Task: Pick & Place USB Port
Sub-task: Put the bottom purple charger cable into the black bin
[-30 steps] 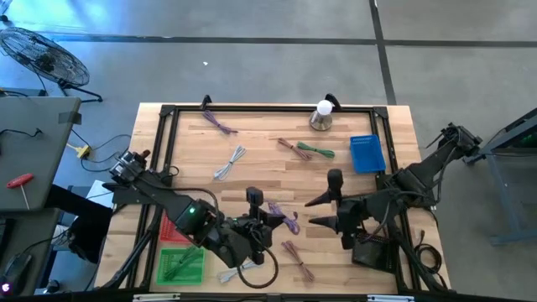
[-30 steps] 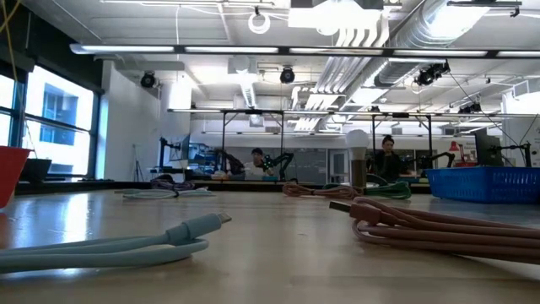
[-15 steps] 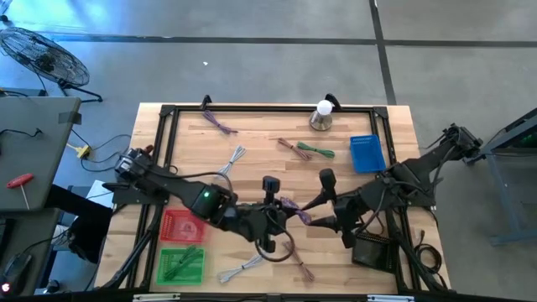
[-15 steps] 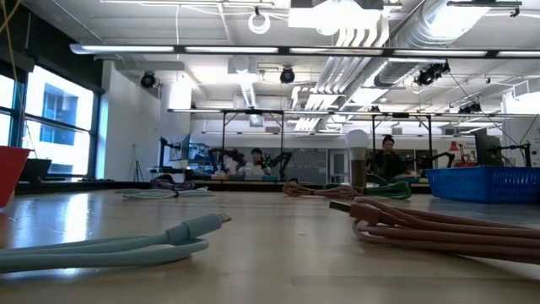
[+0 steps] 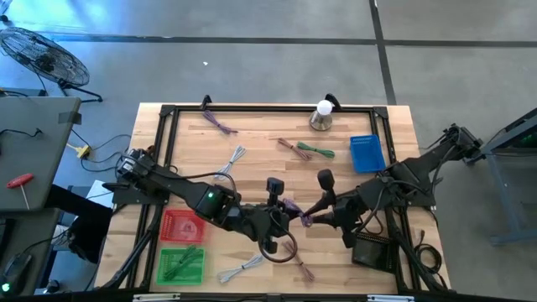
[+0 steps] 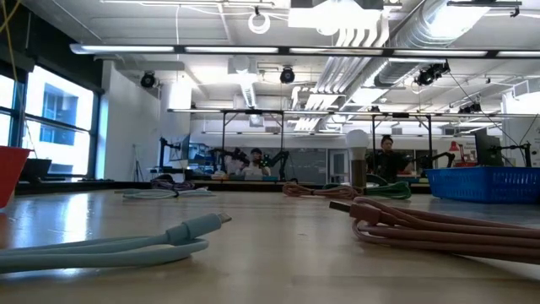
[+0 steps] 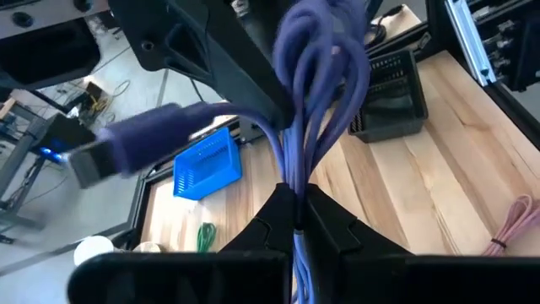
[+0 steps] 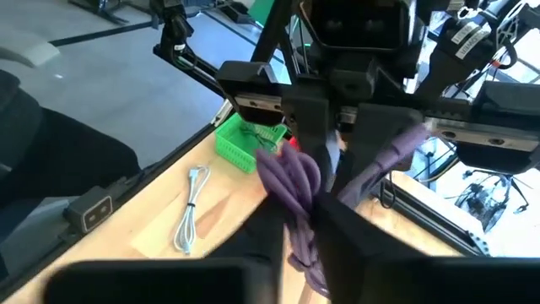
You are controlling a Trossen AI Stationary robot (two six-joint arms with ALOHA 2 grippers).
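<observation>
I've got the purple USB cable (image 5: 295, 214) bundled up above the middle of the table (image 5: 252, 138), caught between both arms, and my left gripper (image 5: 285, 216) is clamped tight on it, the strands running up between its fingers (image 7: 333, 224) in the left wrist view. My right gripper (image 5: 312, 216) meets it from the other side, its jaws pinched onto the same purple bundle. Off to the left sit the red bin (image 5: 178, 225) and green bin (image 5: 180, 265), with the blue bin (image 5: 367, 153) far right.
</observation>
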